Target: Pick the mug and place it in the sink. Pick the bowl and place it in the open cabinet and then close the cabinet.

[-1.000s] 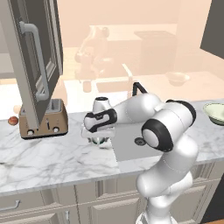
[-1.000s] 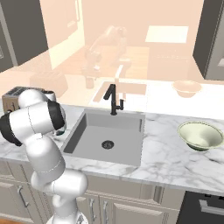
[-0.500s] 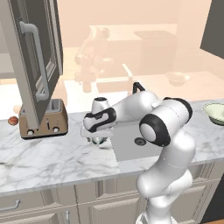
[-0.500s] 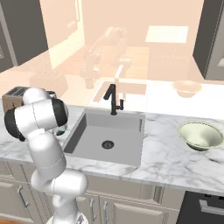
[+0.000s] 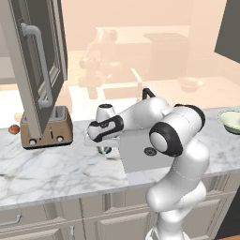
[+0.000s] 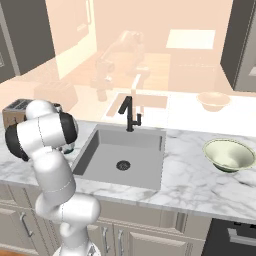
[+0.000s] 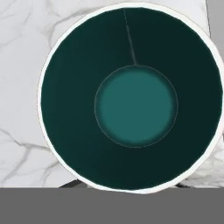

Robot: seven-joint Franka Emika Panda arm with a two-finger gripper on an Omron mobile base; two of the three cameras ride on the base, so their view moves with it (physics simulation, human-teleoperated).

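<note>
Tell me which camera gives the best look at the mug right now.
The hand view: it looks straight down into the mug, showing its white rim and dark teal inside on the marble. The left base view shows just a sliver of it under the arm; in the right base view the arm blocks it.

Flat, even rendered light, soft shadows, hazy peach wash behind, sharp foreground.

bench (image 5: 56,168): white marble w/ grey veins — smooth
mug (image 7: 131,100): glazed-looking, dark teal inside, white rim
sink (image 6: 127,150): matt grey
bowl (image 6: 229,155): pale glossy ceramic look
toaster (image 5: 47,129): brown — slight sheen
</note>
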